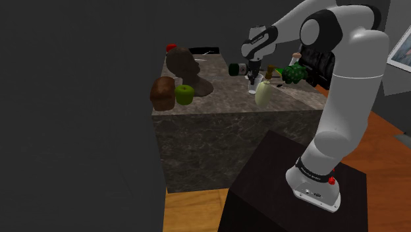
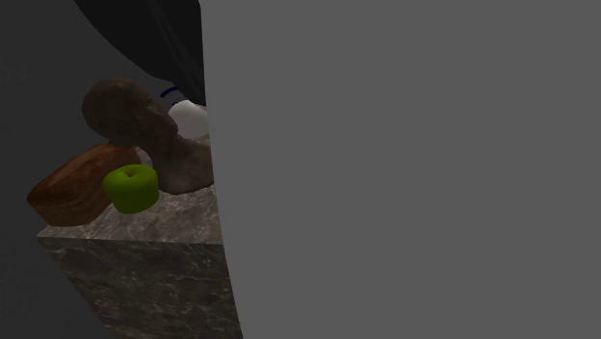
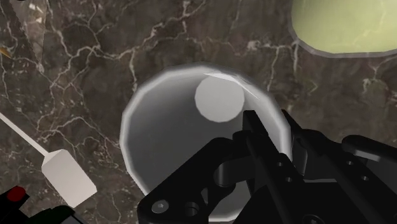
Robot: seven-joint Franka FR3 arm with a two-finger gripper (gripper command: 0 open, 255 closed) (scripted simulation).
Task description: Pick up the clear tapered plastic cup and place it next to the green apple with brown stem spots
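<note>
The brown sculpture stands between cup (image 3: pixel 172 146) and apple (image 1: pixel 184 94).

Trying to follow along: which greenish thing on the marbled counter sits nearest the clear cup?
The pale yellow-green oblong thing, right beside the clear tapered cup; the bright green apple sits far off by the brown loaf.

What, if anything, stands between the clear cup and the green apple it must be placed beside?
In the shoulder view, the brown sculpture stands on the counter between the cup and the green apple, its base right of the apple. A brown loaf sits at the apple's left. Nothing separates the claw from the cup's mouth.
</note>
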